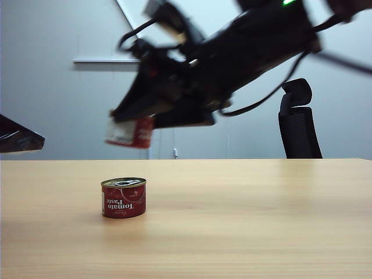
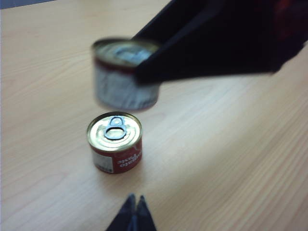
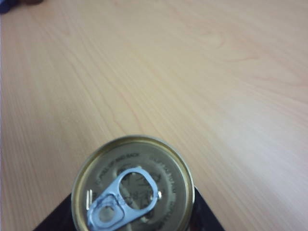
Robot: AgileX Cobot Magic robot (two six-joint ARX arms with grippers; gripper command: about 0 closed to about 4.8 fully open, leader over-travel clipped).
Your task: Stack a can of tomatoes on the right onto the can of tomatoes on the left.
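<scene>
One red tomato can (image 1: 124,197) stands upright on the wooden table, left of the middle; in the left wrist view it (image 2: 114,142) shows its gold pull-tab lid. A second tomato can (image 1: 130,132) hangs blurred in the air above it and slightly to the right, with my right gripper (image 1: 132,122) shut on it. The right wrist view shows that held can's lid (image 3: 132,185) between the dark fingers (image 3: 204,219). In the left wrist view the held can (image 2: 125,74) hovers past the standing one. My left gripper (image 2: 134,202) is shut and empty, short of the standing can.
The right arm (image 1: 244,46) reaches in from the upper right across the table (image 1: 261,221). A dark part of the left arm (image 1: 17,136) shows at the left edge. A black office chair (image 1: 297,122) stands behind the table.
</scene>
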